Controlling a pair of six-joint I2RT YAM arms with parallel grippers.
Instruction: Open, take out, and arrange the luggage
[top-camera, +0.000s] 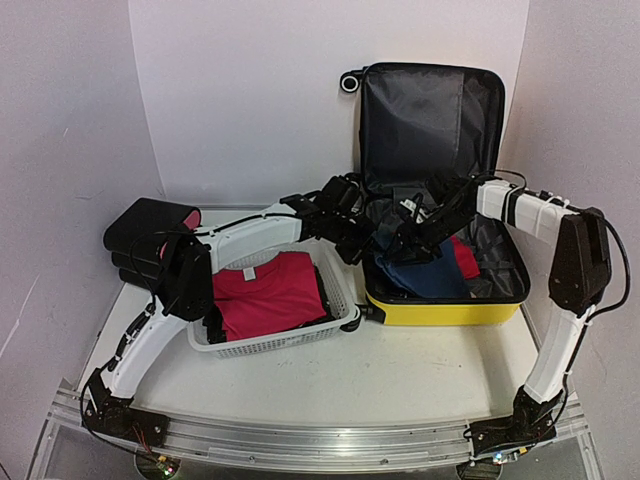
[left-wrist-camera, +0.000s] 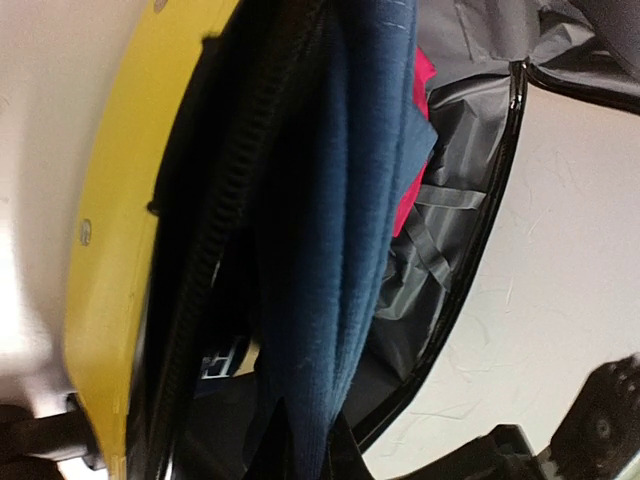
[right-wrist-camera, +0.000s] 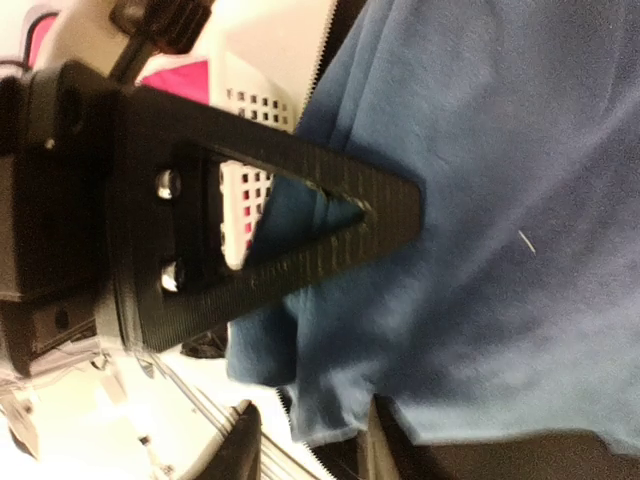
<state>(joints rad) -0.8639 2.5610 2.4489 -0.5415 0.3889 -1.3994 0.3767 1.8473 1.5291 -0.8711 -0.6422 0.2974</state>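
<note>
One blue garment (top-camera: 425, 278) in the luggage (top-camera: 445, 311) is pinched by the left gripper (top-camera: 366, 247) (right gripper (top-camera: 408, 241): cannot tell).

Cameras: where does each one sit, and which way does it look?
Top: above and behind the bases, looking down on suitcase and basket; left arm and right arm show.
Left wrist: on the left arm, facing the suitcase's yellow edge and blue cloth; dark fingertips at bottom.
Right wrist: on the right arm, close over the cloth; dark fingertips at bottom, the left gripper's black finger at left.
Shared: both wrists see the blue cloth.

Glossy yellow plastic luggage (top-camera: 445, 312), matt blue cloth (right-wrist-camera: 500, 200), white mesh plastic basket (top-camera: 290, 342).
</note>
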